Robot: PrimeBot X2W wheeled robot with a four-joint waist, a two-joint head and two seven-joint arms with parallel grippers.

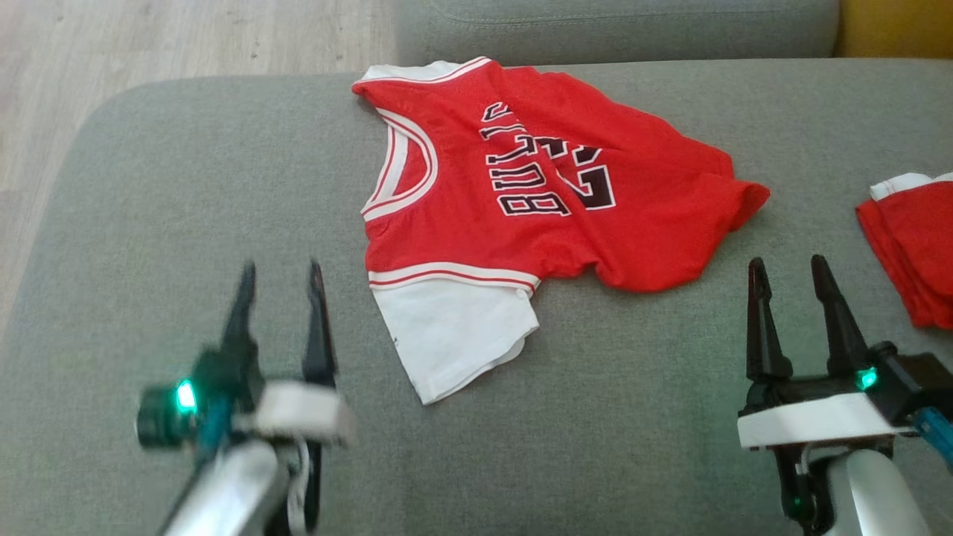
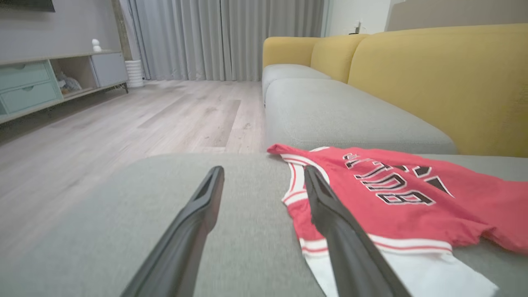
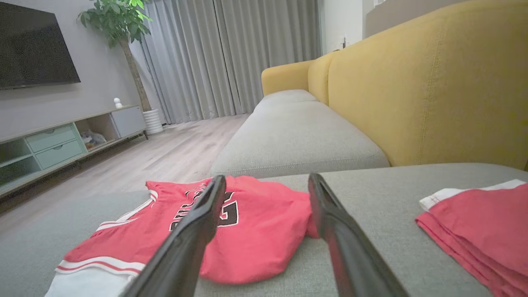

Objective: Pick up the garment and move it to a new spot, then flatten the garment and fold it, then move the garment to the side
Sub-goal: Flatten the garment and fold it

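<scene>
Position of garment (image 1: 536,186): upper centre of the head view, lying on the grey sofa seat (image 1: 186,186). It is a red jersey with white trim, dark lettering and a short white sleeve that reaches toward the lower centre of the frame. Its neck opening faces the frame's left. The hem, toward the frame's right, is rumpled and partly bunched, so the garment is spread but not flat. Left hand (image 1: 281,268): lower left of the head view, blurred, fingers spread with nothing between them, over bare seat to the left of the white sleeve and apart from it. In the left wrist view its right finger crosses in front of the garment's trimmed edge; contact there cannot be told from that view. Right hand (image 1: 788,260): lower right of the head view, fingers spread and empty, tips near the garment's lower right edge without touching it. Folded red cloth (image 1: 912,238) with a white edge lies at the right border of the head view, well apart from the garment; the right hand sits between the two. Surroundings noted: yellow backrest (image 3: 433,90) behind the seat, wood floor (image 2: 123,123), grey curtains (image 2: 222,37), low cabinet (image 2: 41,82), wall screen (image 3: 33,45) and potted plant (image 3: 119,20) at the upper left of the right wrist view.
</scene>
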